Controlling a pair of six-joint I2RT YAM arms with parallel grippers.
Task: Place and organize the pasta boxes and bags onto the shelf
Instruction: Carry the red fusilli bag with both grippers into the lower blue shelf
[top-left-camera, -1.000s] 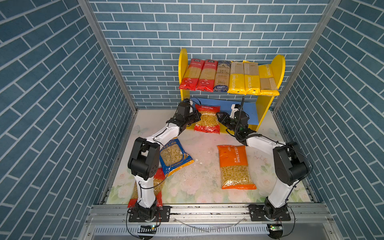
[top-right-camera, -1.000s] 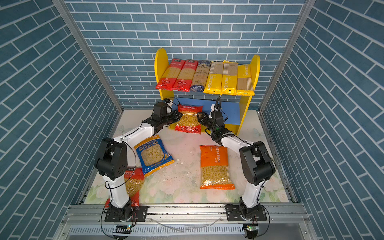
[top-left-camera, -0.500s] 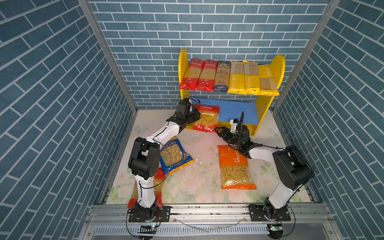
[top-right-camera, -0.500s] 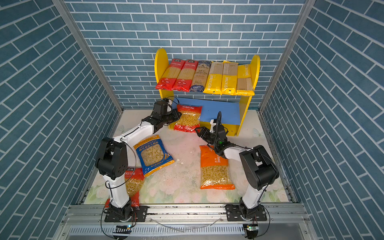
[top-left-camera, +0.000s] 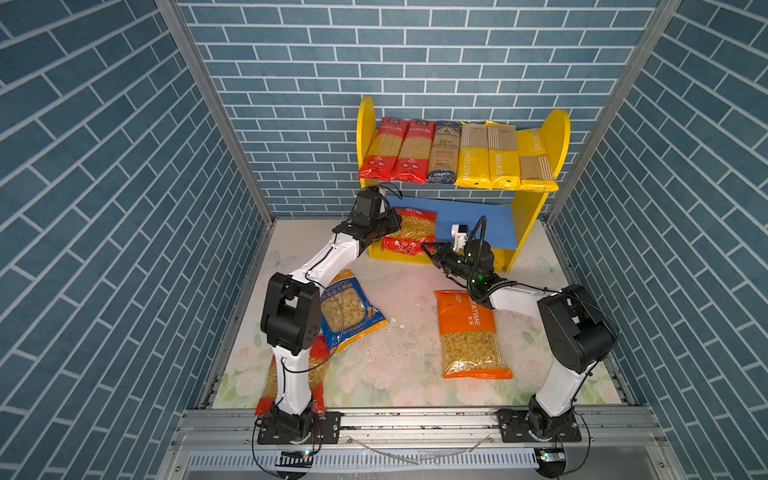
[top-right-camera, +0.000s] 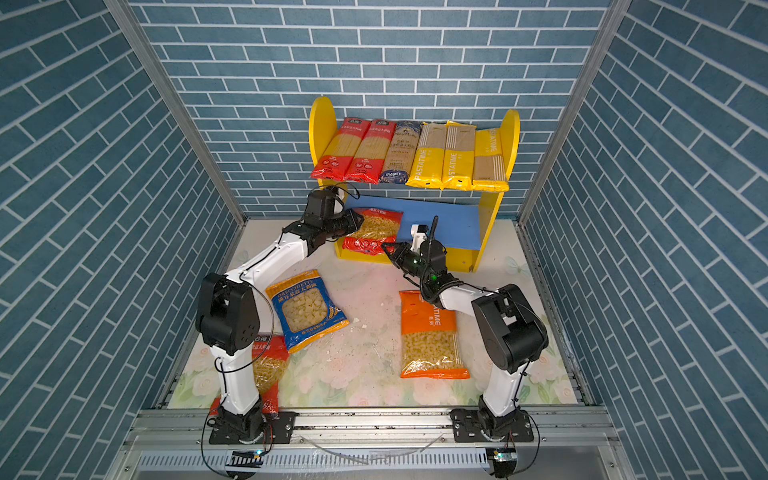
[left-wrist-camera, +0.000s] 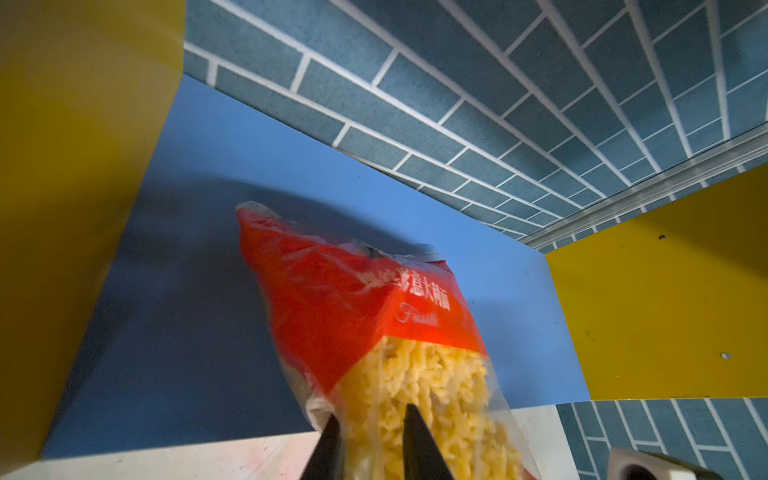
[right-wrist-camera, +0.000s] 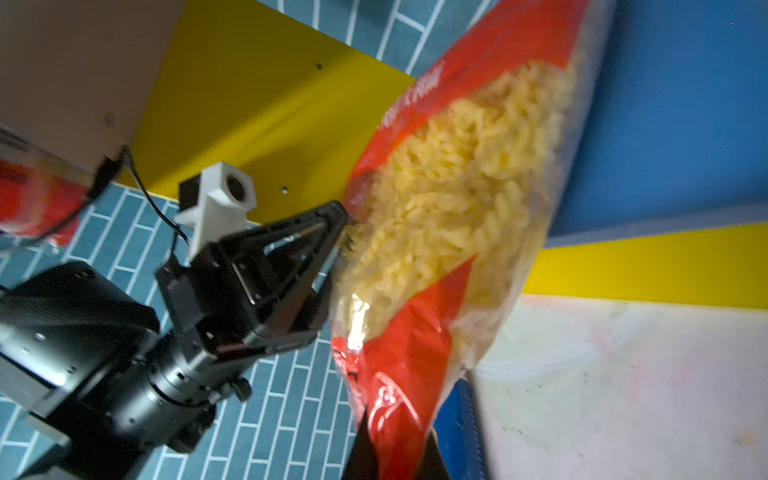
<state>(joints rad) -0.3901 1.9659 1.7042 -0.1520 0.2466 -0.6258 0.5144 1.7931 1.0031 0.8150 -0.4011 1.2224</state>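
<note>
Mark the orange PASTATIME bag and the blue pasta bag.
orange PASTATIME bag (top-left-camera: 471, 334): in a top view, on the middle of its front.
blue pasta bag (top-left-camera: 353, 311): in a top view, on its clear window.

Twin robot arms stand on black bolted base plates (top-left-camera: 297, 428) fixed to a silver rail (top-left-camera: 415, 419) along the lower edge of both top views. The left arm (top-left-camera: 291, 320) and right arm (top-left-camera: 575, 332) pair white tubular links with bulky black joint housings. Thin black cables (top-left-camera: 482, 226) loop along each. Green lights (top-left-camera: 478, 275) glow on the right arm's wrist. In the right wrist view, the left arm's black openwork fingers (right-wrist-camera: 291, 232) adjoin a white boxed camera (right-wrist-camera: 220, 195).
</note>
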